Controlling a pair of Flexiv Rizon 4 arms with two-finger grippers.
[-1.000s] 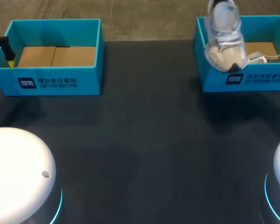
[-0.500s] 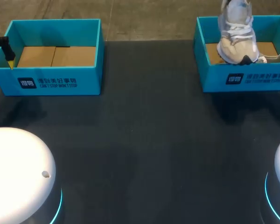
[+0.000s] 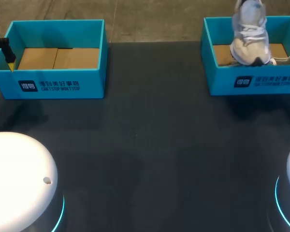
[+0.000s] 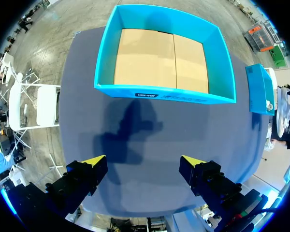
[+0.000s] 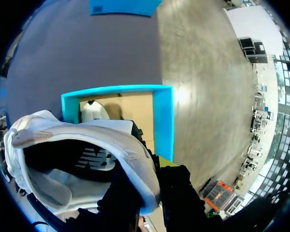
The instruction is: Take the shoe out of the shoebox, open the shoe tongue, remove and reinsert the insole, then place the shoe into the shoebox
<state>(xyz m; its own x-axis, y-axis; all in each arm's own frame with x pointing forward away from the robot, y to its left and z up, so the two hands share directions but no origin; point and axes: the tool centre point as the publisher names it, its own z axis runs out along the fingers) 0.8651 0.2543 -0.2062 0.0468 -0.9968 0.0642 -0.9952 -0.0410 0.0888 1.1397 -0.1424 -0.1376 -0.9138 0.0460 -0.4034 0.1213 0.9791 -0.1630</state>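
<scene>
A: Well, the right gripper (image 5: 152,179) has the shoe (image 3: 250,36) pinched by its heel collar, toe hanging down, directly over the right shoebox (image 3: 253,81).

B: In the air, then, not resting in it?

A: Looks that way; the toe dips about to the rim. From the wrist camera the insole (image 5: 94,158) appears seated inside the shoe. So the tongue and insole work is either finished or not yet begun, and this moment alone can't settle which. Either way, the shoe isn't lying in the box and let go.

B: And what's in the boxes?

A: The right one holds a second shoe (image 3: 283,60), lying on a brown cardboard floor near the front wall, toward the right end. The left shoebox (image 3: 53,84) shows only its cardboard floor.

B: And the other arm?

A: The left gripper (image 4: 142,164) hangs with its fingers spread wide, holding nothing, over the dark surface (image 3: 150,145) just beside that left shoebox.
</scene>
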